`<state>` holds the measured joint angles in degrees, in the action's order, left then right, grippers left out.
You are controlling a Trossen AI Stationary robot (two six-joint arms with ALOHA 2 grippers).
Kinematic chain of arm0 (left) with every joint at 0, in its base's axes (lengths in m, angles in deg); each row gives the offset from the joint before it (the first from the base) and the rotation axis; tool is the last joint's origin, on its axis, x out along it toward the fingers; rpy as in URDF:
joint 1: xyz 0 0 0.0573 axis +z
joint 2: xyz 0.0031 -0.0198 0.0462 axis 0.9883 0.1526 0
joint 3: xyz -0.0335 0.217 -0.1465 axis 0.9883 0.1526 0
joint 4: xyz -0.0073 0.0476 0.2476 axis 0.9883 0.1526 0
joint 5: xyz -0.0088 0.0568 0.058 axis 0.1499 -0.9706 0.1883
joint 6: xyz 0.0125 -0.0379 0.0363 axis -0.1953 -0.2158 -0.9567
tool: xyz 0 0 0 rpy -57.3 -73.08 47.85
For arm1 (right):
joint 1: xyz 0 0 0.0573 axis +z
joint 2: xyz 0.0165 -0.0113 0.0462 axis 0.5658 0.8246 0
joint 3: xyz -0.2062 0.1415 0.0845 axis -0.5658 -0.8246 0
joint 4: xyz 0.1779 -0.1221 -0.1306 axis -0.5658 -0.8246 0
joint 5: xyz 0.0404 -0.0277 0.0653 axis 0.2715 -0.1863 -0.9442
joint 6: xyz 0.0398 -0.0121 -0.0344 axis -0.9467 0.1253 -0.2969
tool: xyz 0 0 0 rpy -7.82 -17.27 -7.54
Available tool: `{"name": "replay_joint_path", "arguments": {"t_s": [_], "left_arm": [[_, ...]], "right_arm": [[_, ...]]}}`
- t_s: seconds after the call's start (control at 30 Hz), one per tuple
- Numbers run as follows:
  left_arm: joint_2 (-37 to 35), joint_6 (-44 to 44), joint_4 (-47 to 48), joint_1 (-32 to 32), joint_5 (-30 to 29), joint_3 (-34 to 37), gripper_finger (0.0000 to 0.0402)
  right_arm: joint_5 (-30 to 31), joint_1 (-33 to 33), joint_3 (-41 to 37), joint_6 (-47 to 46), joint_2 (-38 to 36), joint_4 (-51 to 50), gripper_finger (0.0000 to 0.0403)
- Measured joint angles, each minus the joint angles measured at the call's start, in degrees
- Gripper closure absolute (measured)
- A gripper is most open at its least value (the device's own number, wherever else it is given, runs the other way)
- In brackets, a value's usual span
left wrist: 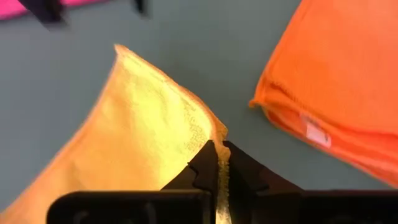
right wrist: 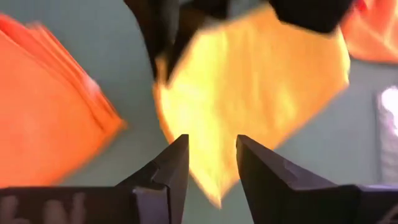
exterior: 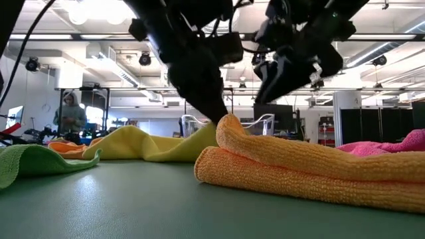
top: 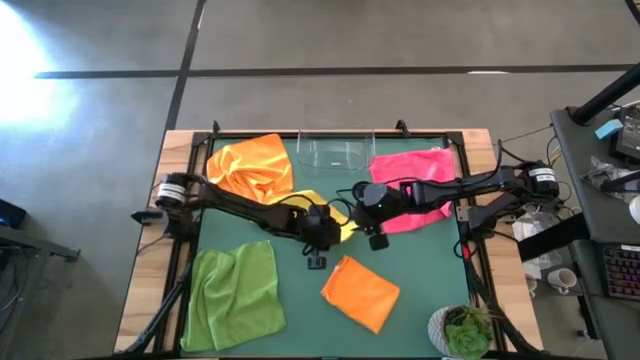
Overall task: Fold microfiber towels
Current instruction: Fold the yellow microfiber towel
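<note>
The yellow towel [top: 338,222] lies mid-table between my two grippers. My left gripper [top: 333,233] is shut on it. In the low view the towel [exterior: 143,143] rises toward those fingers [exterior: 216,109]. My right gripper [right wrist: 211,163] hovers open just to the right of it, and the yellow cloth [right wrist: 249,87] shows beyond the gap; I cannot tell whether it touches. A folded orange towel [top: 360,292] rests flat near the front. A crumpled orange towel [top: 255,165], a pink towel [top: 415,185] and a green towel [top: 235,295] lie on the mat. My left gripper pinches the yellow towel's edge [left wrist: 211,135] between its two fingers, close to a corner. The fingers slant down from the table's left. The pinched part is raised off the mat, while the rest [exterior: 126,145] trails down and lies on the table.
A clear plastic bin [top: 335,152] stands at the far edge. A potted plant [top: 463,330] sits at the front right corner. Bare green mat [top: 300,300] shows between the green towel and the folded orange one. A person [exterior: 68,113] stands far off in the room.
</note>
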<state>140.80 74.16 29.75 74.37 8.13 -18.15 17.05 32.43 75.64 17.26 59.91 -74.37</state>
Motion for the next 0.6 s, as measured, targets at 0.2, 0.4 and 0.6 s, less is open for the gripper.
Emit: {"name": "replay_joint_path", "arguments": {"t_s": [0.2, 0.4, 0.6], "left_arm": [[-1.1, 0.1, -0.1, 0.0, -1.5, 0.0, 0.0401], [-1.5, 0.1, 0.0, 0.0, -3.7, 0.0, 0.0401], [-3.4, 0.2, 0.9, 0.0, -5.3, -0.1, 0.0401]], "right_arm": [[-3.5, 0.8, 0.0, -3.8, 0.0, 3.6, 0.0265], [-3.5, 1.7, 0.0, -3.6, 3.1, 3.6, 0.0265], [-3.4, 1.8, 0.0, -4.6, 7.9, 4.7, 0.0264]]}}
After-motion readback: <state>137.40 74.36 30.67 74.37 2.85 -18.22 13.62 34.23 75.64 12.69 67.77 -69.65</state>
